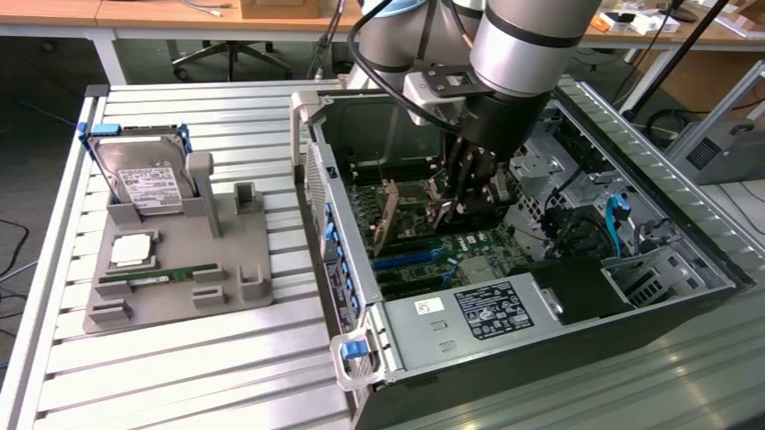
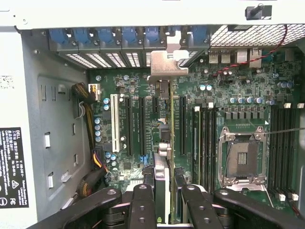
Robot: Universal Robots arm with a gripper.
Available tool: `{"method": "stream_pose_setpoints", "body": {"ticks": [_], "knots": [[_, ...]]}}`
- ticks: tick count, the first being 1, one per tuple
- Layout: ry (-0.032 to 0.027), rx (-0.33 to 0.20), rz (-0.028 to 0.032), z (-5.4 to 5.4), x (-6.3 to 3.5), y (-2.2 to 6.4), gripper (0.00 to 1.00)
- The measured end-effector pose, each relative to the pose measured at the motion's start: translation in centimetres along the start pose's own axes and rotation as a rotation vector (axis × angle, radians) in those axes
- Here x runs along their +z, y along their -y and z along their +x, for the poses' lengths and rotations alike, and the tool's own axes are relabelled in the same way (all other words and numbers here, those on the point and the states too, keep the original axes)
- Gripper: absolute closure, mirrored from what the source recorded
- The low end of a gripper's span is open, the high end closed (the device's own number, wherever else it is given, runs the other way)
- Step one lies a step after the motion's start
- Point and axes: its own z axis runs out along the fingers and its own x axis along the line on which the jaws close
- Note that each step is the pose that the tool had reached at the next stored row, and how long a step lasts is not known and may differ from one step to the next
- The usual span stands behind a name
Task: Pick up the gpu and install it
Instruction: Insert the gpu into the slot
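Observation:
The gpu stands on edge inside the open computer case, over the motherboard's expansion slots. In the wrist view the gpu appears as a thin line running between the black slots, and its silver end bracket is still short of the case's rear slot openings. My gripper reaches down into the case at the card's end far from the bracket. The gripper has a black finger on each side of the card and looks shut on it.
A grey fixture on the slatted table holds a silver hard drive, a green RAM stick and a CPU. Inside the case are the power supply, a bare CPU socket and a white slot.

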Motion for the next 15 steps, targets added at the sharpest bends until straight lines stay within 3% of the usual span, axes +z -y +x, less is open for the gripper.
{"method": "stream_pose_setpoints", "body": {"ticks": [15], "knots": [[-0.0102,0.000,0.0002,0.07,0.32,0.00,0.73]]}}
